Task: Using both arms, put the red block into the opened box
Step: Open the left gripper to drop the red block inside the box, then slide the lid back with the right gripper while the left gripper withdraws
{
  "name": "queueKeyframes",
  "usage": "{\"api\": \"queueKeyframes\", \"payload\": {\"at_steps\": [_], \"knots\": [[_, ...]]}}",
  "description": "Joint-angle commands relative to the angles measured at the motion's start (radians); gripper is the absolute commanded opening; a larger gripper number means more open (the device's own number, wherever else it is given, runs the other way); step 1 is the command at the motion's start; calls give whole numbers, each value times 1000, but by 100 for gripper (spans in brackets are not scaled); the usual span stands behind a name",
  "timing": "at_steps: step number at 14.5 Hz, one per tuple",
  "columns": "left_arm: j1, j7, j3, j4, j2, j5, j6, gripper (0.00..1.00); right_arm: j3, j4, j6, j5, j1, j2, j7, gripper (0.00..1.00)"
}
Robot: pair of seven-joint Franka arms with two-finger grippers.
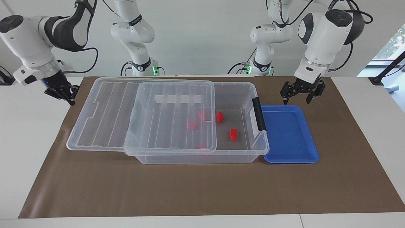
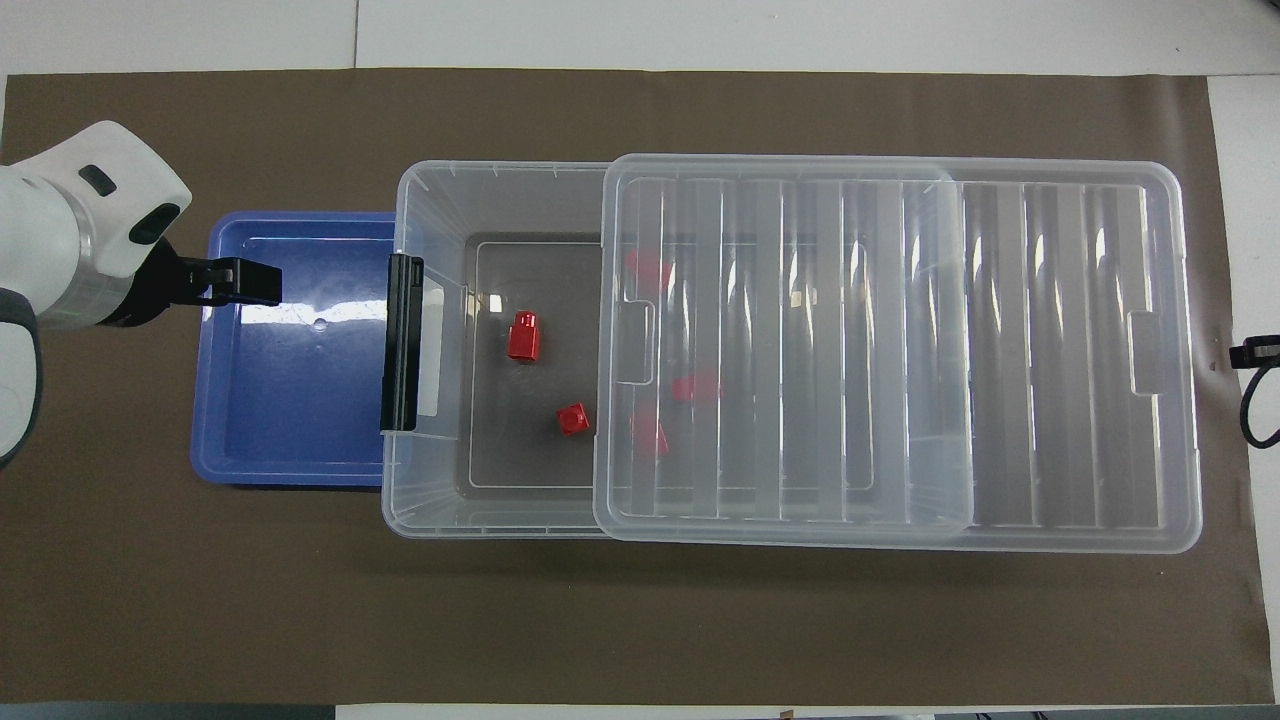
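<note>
The left claw hangs in the air over the blue tray, toward its side farthest from the robots, its two fingers spread wide with nothing between them. In the overhead view only one black finger of it shows, jutting out over the tray, with the white wrist cut off at the picture's edge. The right claw hovers over the rim of the brown mat at the right arm's end of the surface, just clear of the lid; its fingertips are pinched together on nothing. From above it is nearly out of frame, a black sliver and a loop of cable at the edge.

Between the two claws stands the box, clear plastic, with a black latch on the end beside the tray. Its ribbed lid is slid toward the right arm's end, so that it overhangs the box there and leaves the end by the tray uncovered. The tray touches or nearly touches the box; its inside is bare blue.

In the uncovered part of the box lie two red pieces in plain sight: the red block with a stepped end, and a second red block nearer the robots. Three more red blocks lie under the lid, blurred to pink smears by the ribs, their shapes hard to make out; one at the box wall farthest from the robots is barely visible
</note>
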Motion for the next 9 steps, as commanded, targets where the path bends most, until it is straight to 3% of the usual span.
{"api": "queueKeyframes", "payload": {"at_steps": [1, 4, 9], "knots": [[33, 58, 4, 66, 4, -19, -74, 100, 9, -38, 37, -8, 7, -10, 35, 0], [-19, 147, 134, 146, 4, -51, -152, 100, 11, -51, 48, -8, 29, -11, 39, 0], [-28, 227, 189, 248, 12, -69, -277, 100, 12, -58, 45, -7, 50, -14, 92, 0]]}}
